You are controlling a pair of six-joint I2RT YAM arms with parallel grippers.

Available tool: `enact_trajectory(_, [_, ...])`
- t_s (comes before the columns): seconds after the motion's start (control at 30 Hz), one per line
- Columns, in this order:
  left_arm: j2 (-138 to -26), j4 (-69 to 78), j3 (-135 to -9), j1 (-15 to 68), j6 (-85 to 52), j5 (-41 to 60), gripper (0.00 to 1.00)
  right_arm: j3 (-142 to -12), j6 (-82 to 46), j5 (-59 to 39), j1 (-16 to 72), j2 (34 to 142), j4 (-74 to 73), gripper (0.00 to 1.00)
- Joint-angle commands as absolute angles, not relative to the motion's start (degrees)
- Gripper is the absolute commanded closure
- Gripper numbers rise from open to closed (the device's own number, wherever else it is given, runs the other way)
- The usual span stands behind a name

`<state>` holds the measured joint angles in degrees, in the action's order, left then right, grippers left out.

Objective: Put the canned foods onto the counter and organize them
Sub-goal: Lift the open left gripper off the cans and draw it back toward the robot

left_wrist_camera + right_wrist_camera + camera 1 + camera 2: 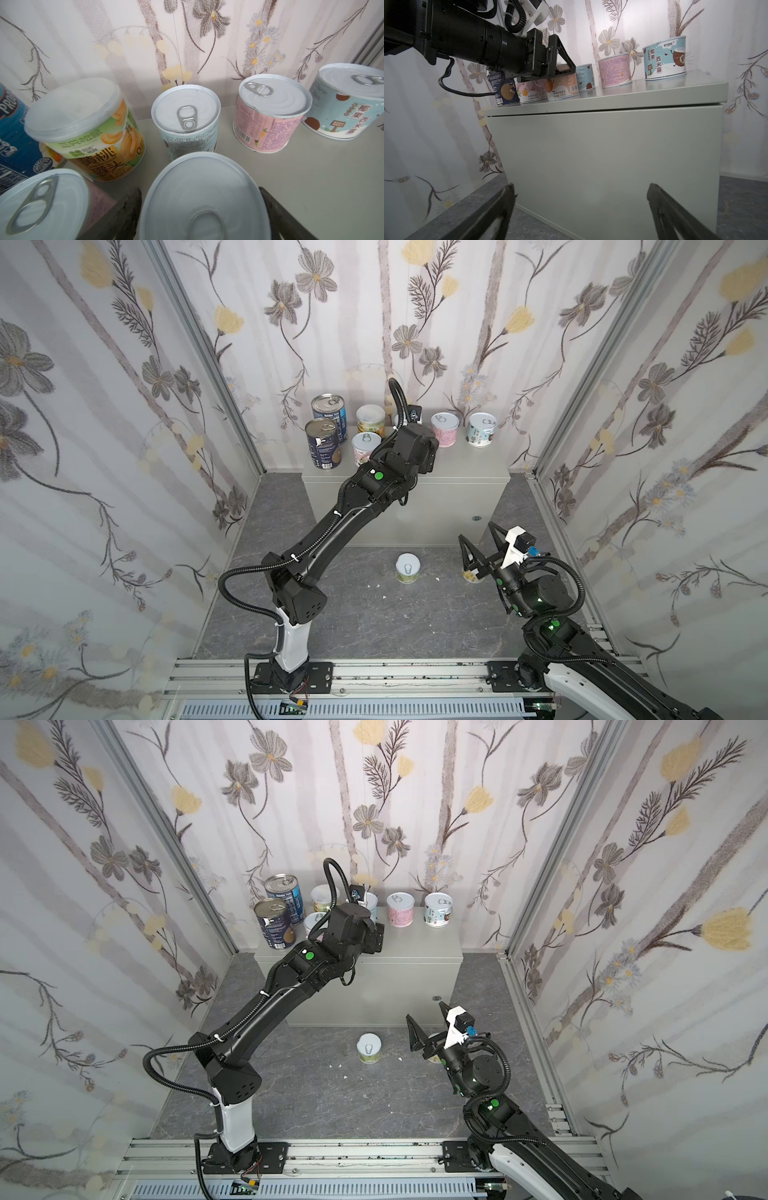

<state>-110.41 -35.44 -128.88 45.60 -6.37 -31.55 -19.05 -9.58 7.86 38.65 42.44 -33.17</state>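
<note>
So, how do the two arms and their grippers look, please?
The left arm and right arm are black with a white lower link, green round marks and black ribbed cable hoses. The left gripper and right gripper have black fingers; the right's are triangular frames, with a white camera mount.

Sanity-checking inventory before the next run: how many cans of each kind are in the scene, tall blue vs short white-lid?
Tall dark-blue cans: 2
Short white-lidded cans: 8 (6 on the counter, 2 on the floor)
Total: 10
</note>
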Motion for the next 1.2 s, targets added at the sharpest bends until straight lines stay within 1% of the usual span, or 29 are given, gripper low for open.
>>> enact_trajectory(0.0, [-110.5,-35.6,-129.5,45.5,-6.3,-33.4,0.14,-19.2,-9.9,7.4,38.7,42.6,-34.0,0.00])
enact_trajectory(0.2, [-110.7,-35.4,-130.1,45.5,-5.6,-32.3,0.14,-19.3,-9.9,7.3,38.7,42.8,-34.0,0.00])
enact_trajectory(0.53, [-109.0,-35.4,-130.8,45.6,-6.1,-25.9,0.05,-19.6,-9.9,7.3,38.7,42.9,-34.1,0.00])
enact_trajectory(0.8, [-107.7,-34.7,-130.4,45.5,-5.2,-24.7,0.03,-20.0,-9.7,7.0,38.7,43.8,-34.4,0.00])
enact_trajectory(0.93, [-106.7,-35.6,-130.0,45.5,-5.7,-22.0,0.00,-20.2,-9.7,6.9,38.7,44.0,-34.4,0.00])
enact_trajectory(1.07, [-104.0,-34.9,-127.9,45.5,-6.3,-19.3,0.00,-20.2,-9.6,6.9,38.7,44.4,-34.6,0.00])
enact_trajectory(1.17, [-100.5,-31.7,-123.7,45.5,-6.5,-17.8,0.00,-20.4,-9.8,6.8,38.8,44.7,-34.5,0.00])
